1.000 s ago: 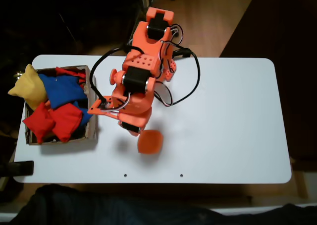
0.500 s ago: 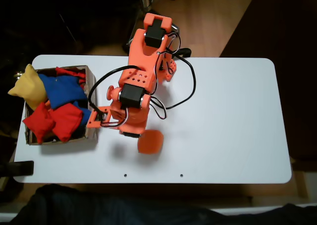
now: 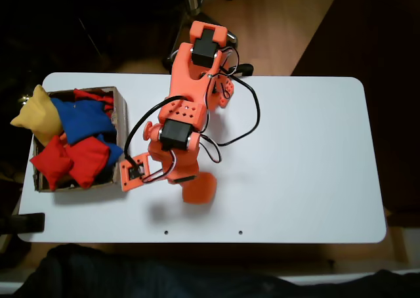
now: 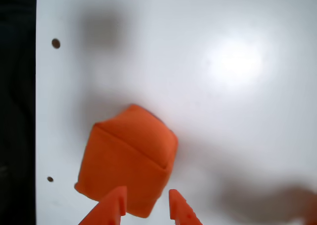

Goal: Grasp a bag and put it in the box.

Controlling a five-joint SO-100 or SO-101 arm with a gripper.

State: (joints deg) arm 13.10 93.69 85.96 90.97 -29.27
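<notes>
Wrist view: your jaws stand parted just over the orange bag's near edge, on the bench; it looks soft, light — pinch across its plump middle.

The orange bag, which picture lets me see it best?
The wrist view: the orange bag is big and close there, lying on the white table, with the gripper fingertips just in front of it. In the fixed view the bag is small and the arm covers part of it.

red, blue, yellow beanbags; white table.
</notes>
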